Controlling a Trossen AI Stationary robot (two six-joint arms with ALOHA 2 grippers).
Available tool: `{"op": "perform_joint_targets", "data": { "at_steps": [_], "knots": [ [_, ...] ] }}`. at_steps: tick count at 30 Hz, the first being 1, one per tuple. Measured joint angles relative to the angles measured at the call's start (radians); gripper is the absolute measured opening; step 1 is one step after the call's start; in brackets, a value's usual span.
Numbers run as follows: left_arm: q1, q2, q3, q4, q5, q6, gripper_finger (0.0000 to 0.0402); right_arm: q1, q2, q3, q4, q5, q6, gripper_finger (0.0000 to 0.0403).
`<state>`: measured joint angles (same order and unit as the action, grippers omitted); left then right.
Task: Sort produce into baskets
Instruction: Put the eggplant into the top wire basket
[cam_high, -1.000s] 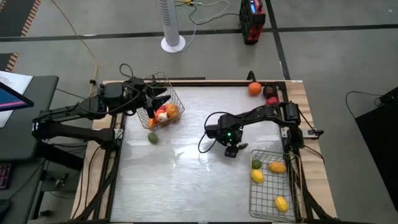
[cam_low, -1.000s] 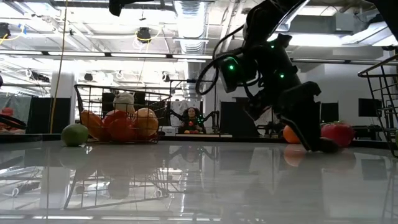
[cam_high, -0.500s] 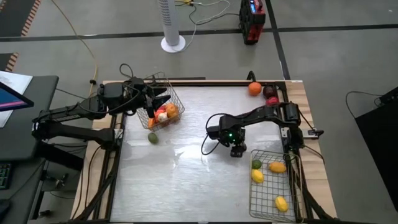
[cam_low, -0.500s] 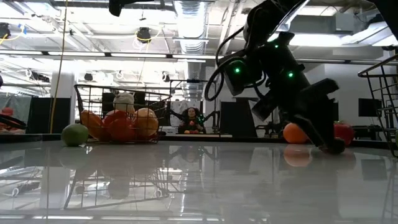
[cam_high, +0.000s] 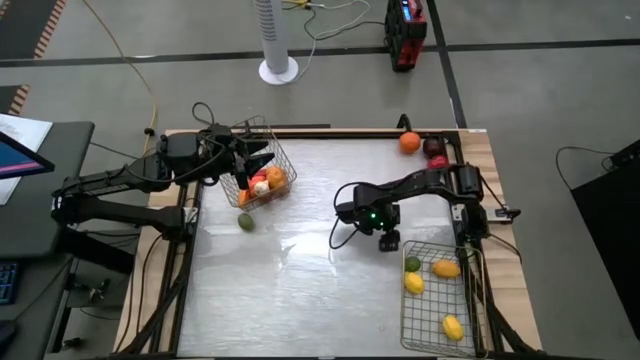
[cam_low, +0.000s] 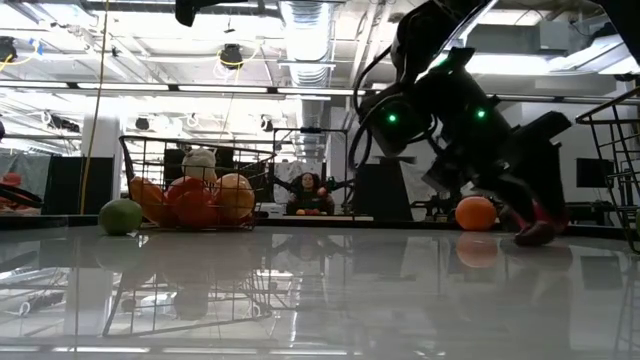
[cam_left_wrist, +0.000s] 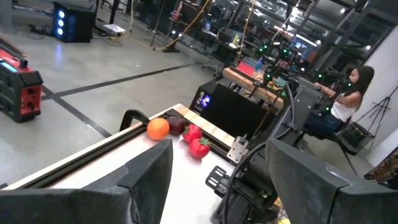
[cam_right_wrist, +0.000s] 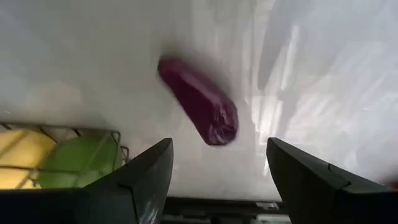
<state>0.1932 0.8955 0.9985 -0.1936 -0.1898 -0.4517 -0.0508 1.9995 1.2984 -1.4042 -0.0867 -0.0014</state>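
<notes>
The right claw (cam_high: 389, 241) hangs low over the surface (cam_high: 300, 290), just beside the near corner of the right basket (cam_high: 440, 297), its fingers spread with nothing between them. A dark red, elongated piece of produce (cam_right_wrist: 200, 101) lies on the surface ahead of the fingers, next to the basket corner where a lime (cam_right_wrist: 81, 163) and a lemon (cam_right_wrist: 18, 149) sit. The left claw (cam_high: 255, 160) is at the left basket (cam_high: 262, 165), which holds orange, red and white pieces; its fingers are spread. A green fruit (cam_high: 245, 221) lies outside that basket.
</notes>
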Motion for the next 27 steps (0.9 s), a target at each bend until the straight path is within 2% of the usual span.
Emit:
{"op": "perform_joint_targets", "data": {
  "at_steps": [9,13,27],
  "knots": [
    [0.0,0.0,0.0,-0.002,0.026,-0.023,0.0245,-0.018,0.001,-0.062,0.084,-0.018,-0.023,0.0285],
    [0.0,0.0,0.0,-0.005,0.032,-0.023,0.0245,0.002,0.001,-0.079,0.11,0.036,-0.032,0.028],
    [0.0,0.0,0.0,-0.004,0.027,-0.023,0.0245,0.061,0.001,-0.017,0.197,0.073,-0.03,0.0269]
  ]
}}
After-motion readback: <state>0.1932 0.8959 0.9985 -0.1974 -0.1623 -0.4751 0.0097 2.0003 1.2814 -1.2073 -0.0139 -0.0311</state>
